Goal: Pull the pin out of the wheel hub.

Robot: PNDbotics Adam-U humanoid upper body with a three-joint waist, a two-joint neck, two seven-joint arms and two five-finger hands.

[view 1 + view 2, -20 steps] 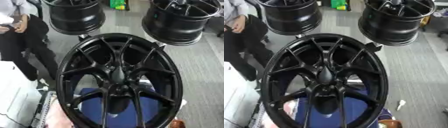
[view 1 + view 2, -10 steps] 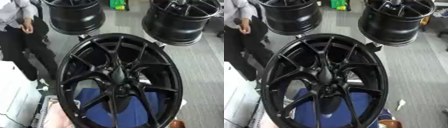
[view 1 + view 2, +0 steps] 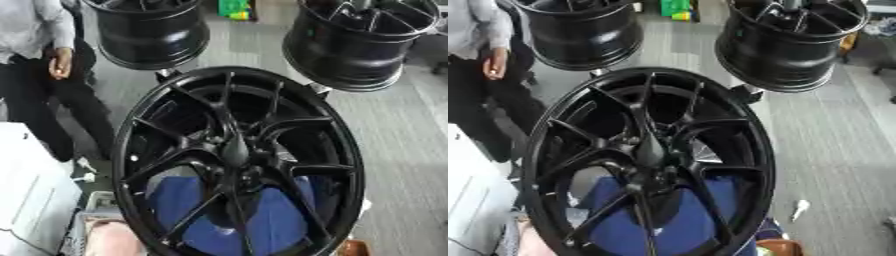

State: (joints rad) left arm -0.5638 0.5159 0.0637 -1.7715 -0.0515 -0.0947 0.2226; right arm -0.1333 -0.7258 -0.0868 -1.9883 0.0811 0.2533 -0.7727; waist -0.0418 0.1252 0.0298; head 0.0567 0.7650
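Centrally, one black wheel hub [image 3: 236,165], multi-spoked, stands tilted toward the camera and fills most of both eye views. A dark, tapered piece [image 3: 234,147] rises from its centre bore; it may be the pin, though black on black leaves that uncertain. Behind the spokes lies something blue [image 3: 262,215]. Two further black wheels [image 3: 153,32] [image 3: 363,40] are held up above the grey floor [image 3: 398,135] beyond. Neither hand shows in either view, so their state cannot be told. If that centre piece is the pin, it is seated and the pull remains.
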